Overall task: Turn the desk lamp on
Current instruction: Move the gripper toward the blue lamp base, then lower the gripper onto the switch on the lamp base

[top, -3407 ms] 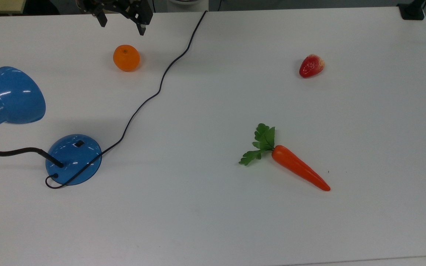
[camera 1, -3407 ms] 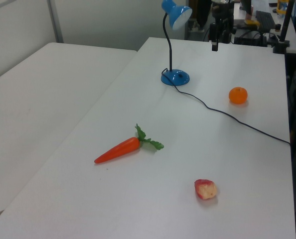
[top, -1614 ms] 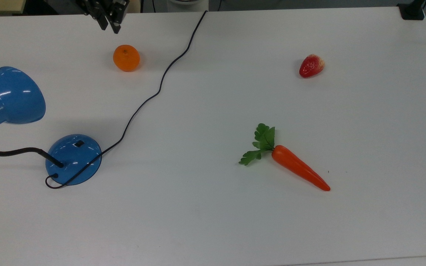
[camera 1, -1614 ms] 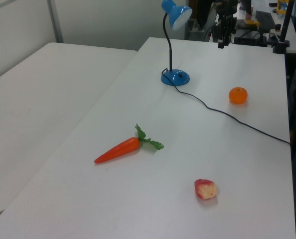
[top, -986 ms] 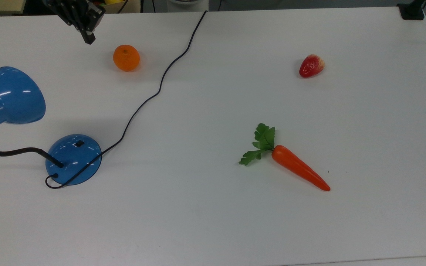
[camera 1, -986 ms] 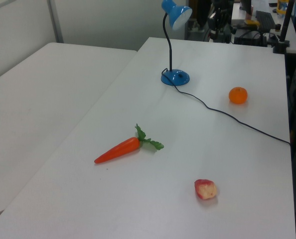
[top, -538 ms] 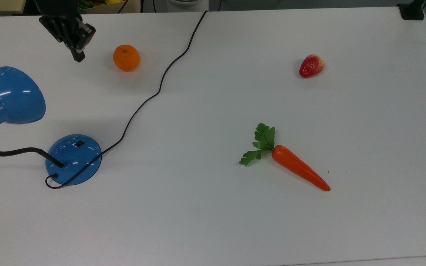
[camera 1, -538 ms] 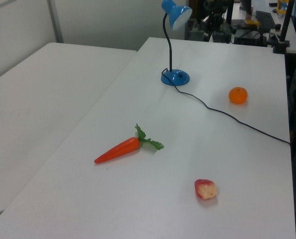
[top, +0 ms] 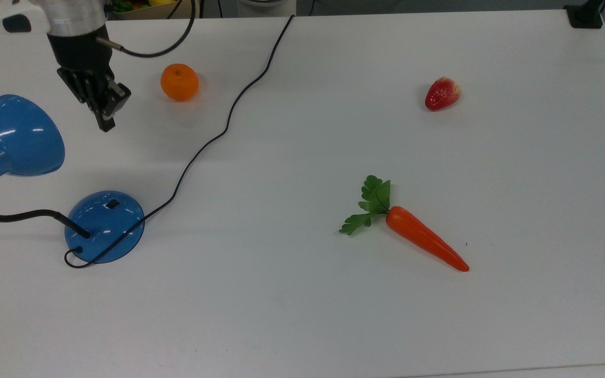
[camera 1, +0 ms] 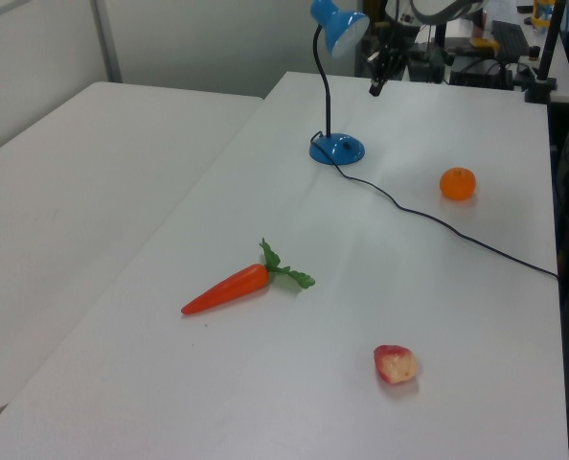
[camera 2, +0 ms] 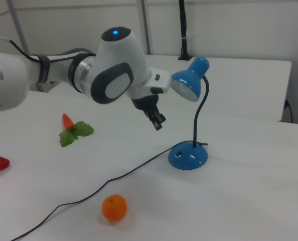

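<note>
The desk lamp is glossy blue. Its round base (top: 104,226) stands at the top view's lower left, with a small black switch (top: 113,203) on the dome. A black gooseneck (top: 16,214) bends up to the cone shade (top: 16,136), and the lamp looks unlit. My gripper (top: 105,125) hangs in the air above the table, between the shade and the orange, with its fingers shut and nothing in them. In the right view the gripper (camera 2: 158,124) is left of and above the base (camera 2: 188,156), apart from it. In the left view it (camera 1: 375,88) is beside the shade (camera 1: 340,27).
The lamp's black cord (top: 218,134) snakes from the base to the table's far edge. An orange (top: 179,82) lies right of the gripper in the top view. A strawberry (top: 442,93) and a carrot (top: 426,244) lie on the top view's right half.
The gripper went from open to shut early on. It has since swung from the table's far edge toward the lamp, to the top view's left and down, passing the orange. Nothing else moved.
</note>
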